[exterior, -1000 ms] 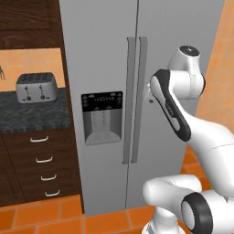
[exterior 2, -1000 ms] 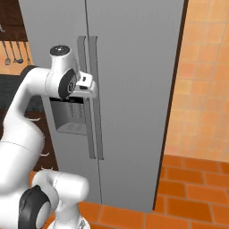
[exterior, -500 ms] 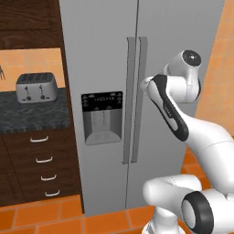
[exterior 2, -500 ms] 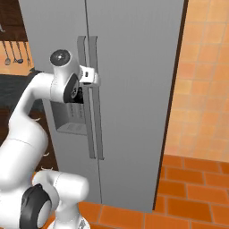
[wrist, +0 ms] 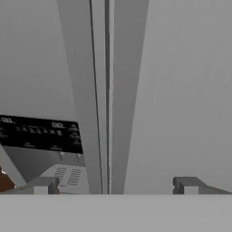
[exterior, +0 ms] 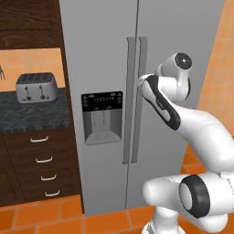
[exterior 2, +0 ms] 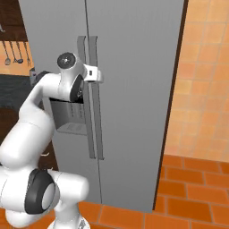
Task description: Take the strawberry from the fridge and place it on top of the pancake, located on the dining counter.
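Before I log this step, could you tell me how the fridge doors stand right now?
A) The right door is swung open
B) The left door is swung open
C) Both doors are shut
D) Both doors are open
C: both doors of the fridge lie flush, their handles side by side, with the open gripper facing them.

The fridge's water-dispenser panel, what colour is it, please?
Black water-dispenser panel, clearest in the left base view.

A silver toaster (exterior: pixel 36 87) stands on the dark speckled countertop (exterior: pixel 32 116); below it, dark wood drawers (exterior: pixel 43 164) with pale handles; orange floor tiles (exterior 2: pixel 197 192) underfoot; utensils (exterior 2: pixel 15 53) hang on the wall.
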